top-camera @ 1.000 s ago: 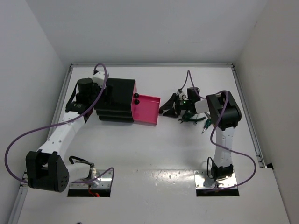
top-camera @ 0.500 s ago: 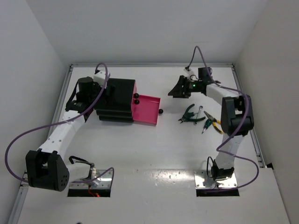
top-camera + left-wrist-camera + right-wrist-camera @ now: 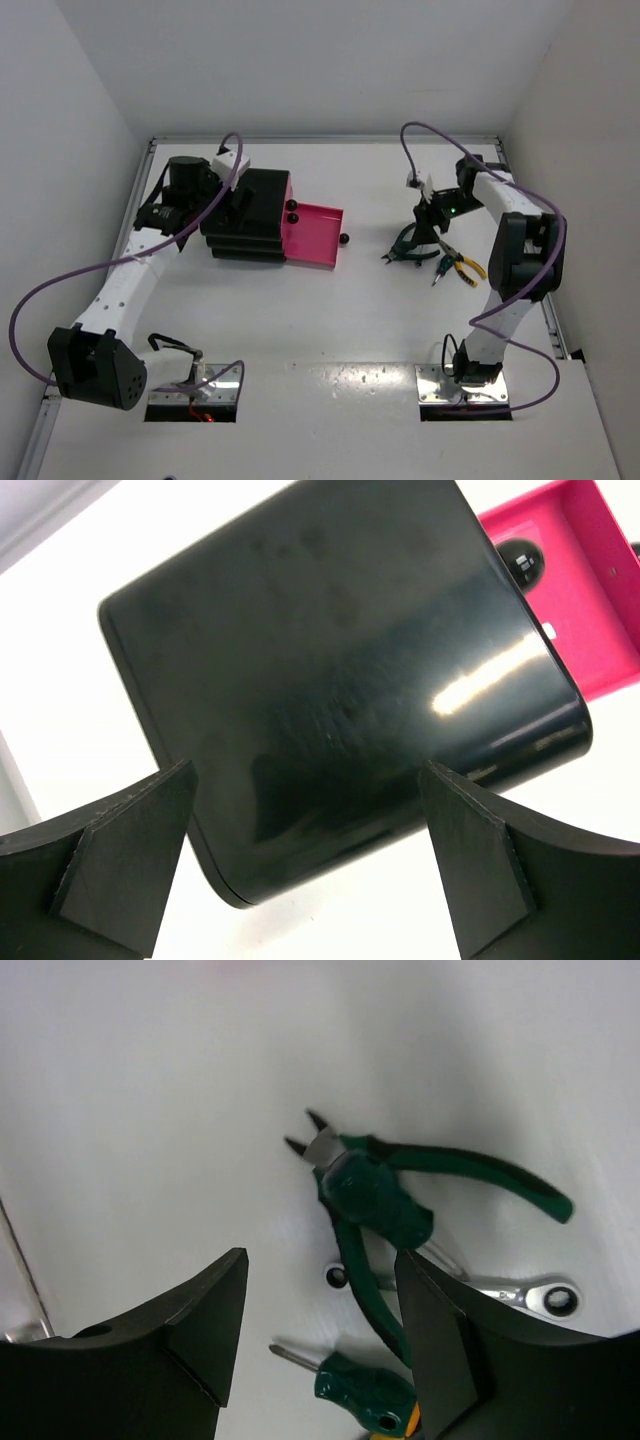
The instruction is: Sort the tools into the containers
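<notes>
The black drawer chest [image 3: 247,212] stands at the left, its lowest pink tray drawer [image 3: 312,236] pulled out and showing nothing inside. My left gripper [image 3: 310,880] hangs open above the chest's glossy top [image 3: 330,670]; the pink drawer [image 3: 575,590] shows at the upper right. My right gripper [image 3: 320,1330] is open just above the tools: dark green pliers [image 3: 375,1200], a silver wrench [image 3: 520,1292] and a green-handled screwdriver [image 3: 365,1388]. From above, the right gripper [image 3: 425,226] sits over the green pliers [image 3: 404,251], with yellow-handled pliers [image 3: 466,268] beside them.
Round black knobs [image 3: 293,209] mark the shut upper drawers, and another knob [image 3: 343,239] sticks out of the open drawer's front. Purple cables loop from both arms. A raised rail [image 3: 528,235] borders the table on the right, close to the tools.
My right gripper left the drawer's front, swung toward the back, then came over the tools. The left wrist shifted slightly over the chest.
</notes>
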{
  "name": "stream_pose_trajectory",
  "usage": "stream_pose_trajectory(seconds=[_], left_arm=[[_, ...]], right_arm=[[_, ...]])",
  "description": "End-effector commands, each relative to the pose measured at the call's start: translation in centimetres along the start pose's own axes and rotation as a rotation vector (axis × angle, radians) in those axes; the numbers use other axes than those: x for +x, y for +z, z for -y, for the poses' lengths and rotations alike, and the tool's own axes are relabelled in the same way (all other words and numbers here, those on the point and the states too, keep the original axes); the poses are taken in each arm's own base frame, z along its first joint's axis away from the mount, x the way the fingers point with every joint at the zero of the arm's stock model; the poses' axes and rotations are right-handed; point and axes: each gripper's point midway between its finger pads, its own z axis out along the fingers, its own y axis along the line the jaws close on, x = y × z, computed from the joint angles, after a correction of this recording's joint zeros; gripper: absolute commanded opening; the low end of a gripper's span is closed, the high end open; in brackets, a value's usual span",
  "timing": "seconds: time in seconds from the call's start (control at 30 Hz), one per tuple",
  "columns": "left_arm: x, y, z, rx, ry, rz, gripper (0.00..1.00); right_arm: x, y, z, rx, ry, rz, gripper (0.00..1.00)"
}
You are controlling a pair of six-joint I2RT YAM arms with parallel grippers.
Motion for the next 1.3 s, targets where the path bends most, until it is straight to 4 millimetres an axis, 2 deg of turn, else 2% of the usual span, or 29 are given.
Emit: stream_pose_trajectory(seconds=[0.0, 0.03, 0.27, 0.37, 0.53, 0.97, 1.27], left_arm=[[-0.7, -0.3, 0.8, 0.038, 0.013, 0.008, 1.00], [-0.5, -0.1, 0.9, 0.041, 0.011, 0.000, 1.00], [-1.0, -0.1, 0.6, 0.027, -0.005, 0.014, 1.00], [-0.5, 0.2, 0.8, 0.033, -0.008, -0.004, 1.00], [0.0, 1.0, 0.8, 0.037, -0.020, -0.015, 1.00], [0.5, 1.9, 0.4, 0.014, -0.030, -0.034, 1.00], [0.3, 1.9, 0.1, 0.002, -0.029, -0.029, 1.00]], right_arm=[[1.3, -0.3, -1.6, -0.059, -0.345, -0.056, 0.61], [2.3, 0.2, -1.7, -0.069, -0.361, -0.070, 0.61], [2.2, 1.2, -0.6, -0.017, -0.458, -0.050, 0.66], [1.5, 1.3, -0.1, 0.001, -0.482, -0.023, 0.69], [1.6, 1.8, 0.4, -0.002, -0.493, -0.014, 0.72], [1.4, 4.8, -0.8, -0.100, -0.529, -0.053, 0.71], [2.0, 6.1, -0.2, -0.090, -0.545, -0.143, 0.68]])
